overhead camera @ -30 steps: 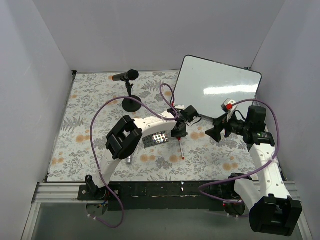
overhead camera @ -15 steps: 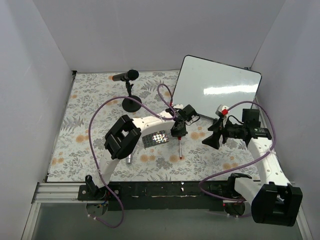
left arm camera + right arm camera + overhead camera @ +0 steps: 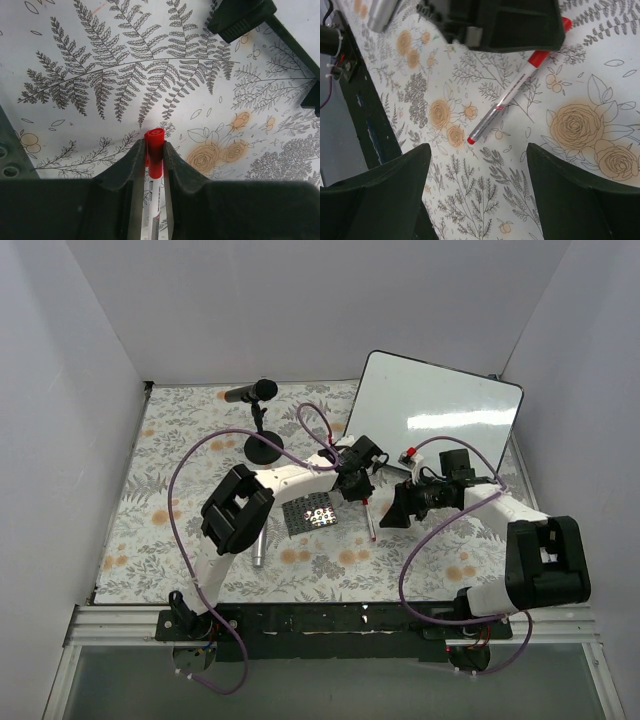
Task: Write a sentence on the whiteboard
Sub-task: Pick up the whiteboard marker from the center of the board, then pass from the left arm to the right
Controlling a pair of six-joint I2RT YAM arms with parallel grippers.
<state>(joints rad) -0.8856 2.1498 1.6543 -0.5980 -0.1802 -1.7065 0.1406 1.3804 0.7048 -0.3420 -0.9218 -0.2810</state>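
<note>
The whiteboard [image 3: 432,410] leans at the back right, blank except for glare; no red sentence shows on it. My left gripper [image 3: 353,486] is shut on the red cap of a marker [image 3: 369,521], whose silver-white barrel slants toward the near edge. The left wrist view shows the jaws [image 3: 155,146] pinching the cap [image 3: 155,161]. My right gripper [image 3: 396,508] is wide open just right of the marker. In the right wrist view it [image 3: 479,155] frames the marker's red-tipped free end, and the barrel [image 3: 512,92] runs up under the left gripper [image 3: 505,22].
A microphone on a round-based stand [image 3: 262,445] stands at the back centre. A small dark perforated plate [image 3: 310,513] lies left of the marker, with a silver cylinder [image 3: 257,546] beside it. Purple cables loop over both arms. White walls enclose the floral mat [image 3: 160,500].
My right arm has swung left, bringing its open gripper close to the marker. My left gripper has shifted slightly back with the marker still in it.
</note>
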